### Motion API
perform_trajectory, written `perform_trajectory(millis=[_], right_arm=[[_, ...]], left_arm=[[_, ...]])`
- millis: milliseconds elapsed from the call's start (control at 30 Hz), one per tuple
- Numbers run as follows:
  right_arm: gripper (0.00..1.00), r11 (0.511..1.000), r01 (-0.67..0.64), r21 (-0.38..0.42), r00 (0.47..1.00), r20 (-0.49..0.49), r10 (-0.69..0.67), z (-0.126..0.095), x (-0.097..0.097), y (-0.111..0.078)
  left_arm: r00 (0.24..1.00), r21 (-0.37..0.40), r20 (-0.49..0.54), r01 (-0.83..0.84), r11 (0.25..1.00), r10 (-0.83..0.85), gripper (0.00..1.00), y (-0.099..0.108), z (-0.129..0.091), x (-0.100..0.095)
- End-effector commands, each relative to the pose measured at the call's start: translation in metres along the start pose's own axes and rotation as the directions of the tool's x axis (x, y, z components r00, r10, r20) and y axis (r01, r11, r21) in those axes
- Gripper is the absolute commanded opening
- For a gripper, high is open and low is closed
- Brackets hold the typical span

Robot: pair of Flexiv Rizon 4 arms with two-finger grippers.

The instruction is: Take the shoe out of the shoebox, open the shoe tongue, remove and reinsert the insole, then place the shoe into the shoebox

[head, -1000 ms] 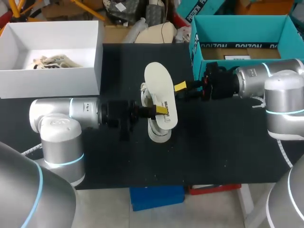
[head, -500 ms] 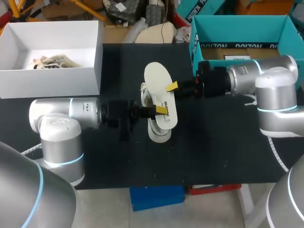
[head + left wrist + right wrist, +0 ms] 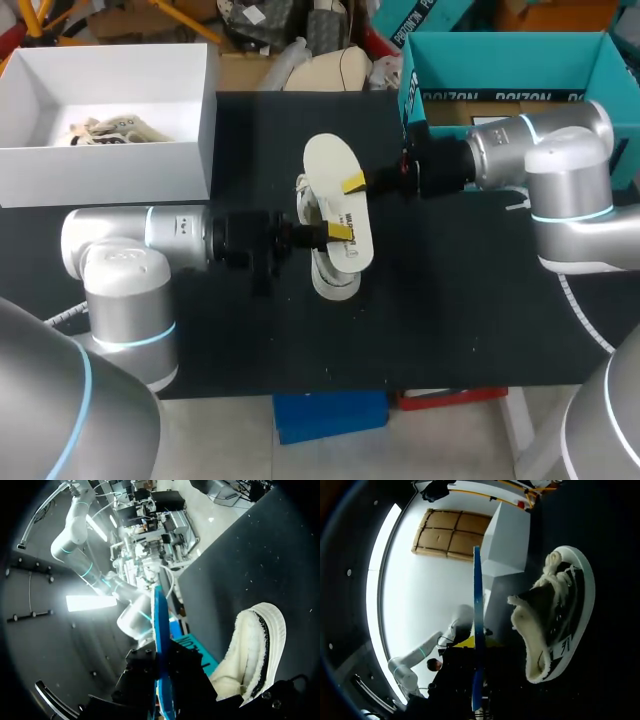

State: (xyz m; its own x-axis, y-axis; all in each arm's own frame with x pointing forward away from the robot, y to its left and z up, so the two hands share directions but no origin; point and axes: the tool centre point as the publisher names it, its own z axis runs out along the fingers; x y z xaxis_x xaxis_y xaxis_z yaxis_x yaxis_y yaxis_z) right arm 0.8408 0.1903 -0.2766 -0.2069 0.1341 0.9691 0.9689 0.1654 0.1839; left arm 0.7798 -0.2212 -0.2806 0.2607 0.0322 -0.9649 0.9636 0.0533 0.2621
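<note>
Insole clamped by left gripper above shoe | right gripper horizontal at its edge, grip unclear

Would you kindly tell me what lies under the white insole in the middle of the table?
A white shoe lies under the insole, on the black table. One end and its laced side show; the insole covers its middle and opening.

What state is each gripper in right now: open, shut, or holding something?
Left gripper: shut on the flat white insole, held above the shoe.
Right gripper: at the insole's edge; state cannot be told.
</note>
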Motion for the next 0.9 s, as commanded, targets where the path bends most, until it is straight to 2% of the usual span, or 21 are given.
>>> perform_trajectory(millis=[33,167,200,233,300,367,400,433,533,567,600,633,667,800,900], right_arm=[[0.00,1.000,-0.002,0.006,1.000,0.000,0.002,0.000,-0.001,0.003],[0.00,1.000,-0.002,0.006,1.000,0.000,0.002,0.000,-0.001,0.003],[0.00,1.000,-0.002,0.006,1.000,0.000,0.002,0.000,-0.001,0.003],[0.00,1.000,-0.002,0.006,1.000,0.000,0.002,0.000,-0.001,0.003],[0.00,1.000,-0.002,0.006,1.000,0.000,0.002,0.000,-0.001,0.003],[0.00,1.000,-0.002,0.006,1.000,0.000,0.002,0.000,-0.001,0.003],[0.00,1.000,-0.002,0.006,1.000,0.000,0.002,0.000,-0.001,0.003],[0.00,1.000,-0.002,0.006,1.000,0.000,0.002,0.000,-0.001,0.003],[0.00,1.000,-0.002,0.006,1.000,0.000,0.002,0.000,-0.001,0.003],[0.00,1.000,-0.002,0.006,1.000,0.000,0.002,0.000,-0.001,0.003],[0.00,1.000,-0.002,0.006,1.000,0.000,0.002,0.000,-0.001,0.003],[0.00,1.000,-0.002,0.006,1.000,0.000,0.002,0.000,-0.001,0.003],[0.00,1.000,-0.002,0.006,1.000,0.000,0.002,0.000,-0.001,0.003],[0.00,1.000,-0.002,0.006,1.000,0.000,0.002,0.000,-0.001,0.003],[0.00,1.000,-0.002,0.006,1.000,0.000,0.002,0.000,-0.001,0.003]], left_arm=[[1.000,-0.003,-0.004,-0.003,1.000,0.003,0.00,-0.001,0.002,0.000],[1.000,-0.003,-0.004,-0.003,1.000,0.003,0.00,-0.001,0.002,0.000],[0.999,-0.004,-0.045,-0.021,1.000,0.021,0.07,-0.001,0.002,-0.002],[0.997,-0.010,-0.075,-0.035,0.999,0.034,1.00,-0.001,0.000,-0.004],[0.977,0.001,-0.182,-0.114,0.994,0.112,1.00,-0.002,-0.005,-0.010],[0.908,0.026,-0.367,-0.205,0.978,0.200,1.00,-0.002,-0.018,-0.015],[0.884,0.043,-0.413,-0.222,0.974,0.220,1.00,-0.002,-0.022,-0.016],[0.828,0.079,-0.498,-0.252,0.964,0.257,1.00,-0.003,-0.030,-0.020],[0.665,0.184,-0.658,-0.312,0.932,0.352,1.00,-0.008,-0.042,-0.029],[0.495,0.267,-0.759,-0.356,0.896,0.423,1.00,-0.010,-0.047,-0.031],[0.361,0.319,-0.815,-0.371,0.872,0.453,1.00,-0.011,-0.049,-0.032],[0.251,0.371,-0.841,-0.377,0.848,0.480,1.00,-0.012,-0.050,-0.035],[0.197,0.393,-0.849,-0.384,0.835,0.490,1.00,-0.014,-0.050,-0.037],[0.101,0.449,-0.842,-0.410,0.794,0.529,1.00,-0.022,-0.041,-0.048],[0.037,0.476,-0.844,-0.405,0.780,0.534,1.00,-0.022,-0.041,-0.048]])
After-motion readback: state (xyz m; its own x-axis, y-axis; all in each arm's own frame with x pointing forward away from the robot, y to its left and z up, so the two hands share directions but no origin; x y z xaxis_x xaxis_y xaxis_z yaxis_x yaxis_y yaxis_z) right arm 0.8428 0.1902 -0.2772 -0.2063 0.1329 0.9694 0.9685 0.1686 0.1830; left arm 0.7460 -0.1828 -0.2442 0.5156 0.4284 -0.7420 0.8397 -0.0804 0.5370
